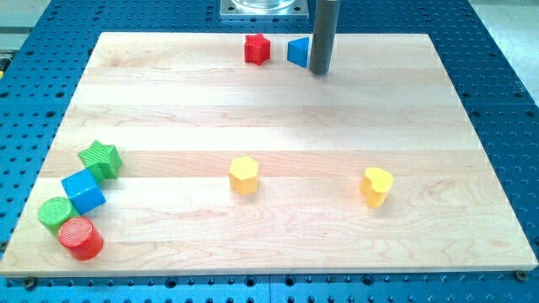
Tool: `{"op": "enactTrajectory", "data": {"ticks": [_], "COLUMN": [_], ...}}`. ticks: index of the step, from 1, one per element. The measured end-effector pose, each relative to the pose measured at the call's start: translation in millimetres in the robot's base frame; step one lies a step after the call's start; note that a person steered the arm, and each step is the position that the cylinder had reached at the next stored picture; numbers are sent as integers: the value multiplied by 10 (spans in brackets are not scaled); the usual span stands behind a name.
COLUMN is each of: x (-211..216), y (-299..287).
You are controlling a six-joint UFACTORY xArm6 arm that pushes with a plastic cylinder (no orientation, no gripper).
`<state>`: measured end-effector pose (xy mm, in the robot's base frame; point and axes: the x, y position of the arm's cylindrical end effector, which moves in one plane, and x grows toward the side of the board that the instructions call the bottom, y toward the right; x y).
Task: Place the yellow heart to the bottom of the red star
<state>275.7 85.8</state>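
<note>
A single camera looks down at a slant from the wooden board's (278, 135) near edge, apparently raised, taking in nearly the whole board and its blue perforated surround (34, 93).

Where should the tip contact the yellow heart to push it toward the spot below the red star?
Contact the yellow heart on its lower-right side, pushing up-left. The red star sits far toward the view's top, near the middle. My tip is beside the blue block, so it likely must circle behind the heart first.

two red blocks (257, 49) (81, 237), two blue (298, 52) (83, 191), two green (101, 159) (56, 214), two yellow (243, 175) (376, 186)
</note>
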Motion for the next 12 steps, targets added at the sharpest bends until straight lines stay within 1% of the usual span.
{"op": "enactTrajectory", "data": {"ticks": [1, 2, 3, 4, 5, 6, 7, 8, 9, 10, 11, 12], "x": [-109, -109, 317, 1231, 2264, 2688, 2666, 2416, 2252, 1933, 1240, 853], "y": [-125, -324, 200, 909, 1337, 783, -92, -466, -92, 160, 143, 56]}}
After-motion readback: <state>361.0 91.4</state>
